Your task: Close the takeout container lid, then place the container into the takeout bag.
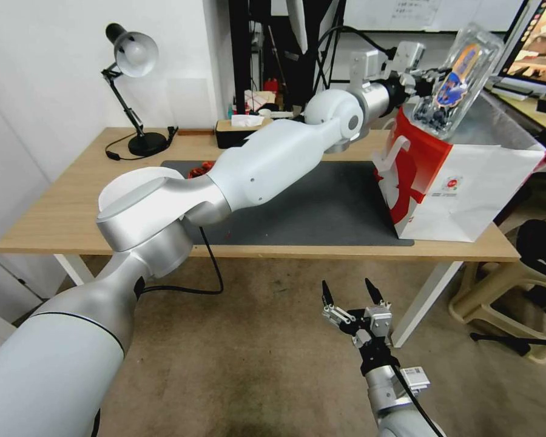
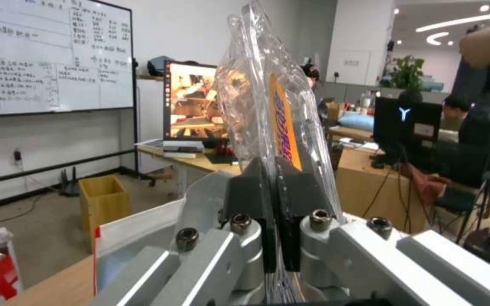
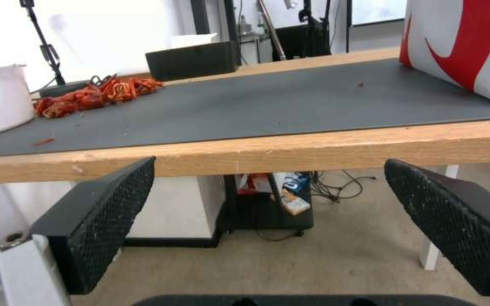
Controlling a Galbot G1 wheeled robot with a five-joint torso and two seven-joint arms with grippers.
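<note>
A: Where is the takeout container (image 1: 456, 82) sitting?

B: It is hanging tilted in the air just above the open mouth of the takeout bag (image 1: 461, 182), which is standing at the right end of the wooden table (image 1: 60, 206). The lid (image 1: 461, 70) is lying shut against it, its label showing orange and blue.

A: What is gripping it?

B: The left gripper (image 1: 420, 76) is clenching its edge. The left wrist view is showing what the head view is not: two dark pads pressed together on the crinkly clear plastic (image 2: 268, 110) (an orange strip of label is running up it).

A: And the bag?

B: Smooth paper, white with a red swoosh and a small round logo; the right wrist view is catching its lower corner (image 3: 466, 42) on the black mat (image 3: 245, 106).

A: The other arm?

B: The right gripper (image 1: 349, 292) is hanging below the table edge, its textured black fingers (image 3: 109, 216) spread wide, grasping nothing.
</note>
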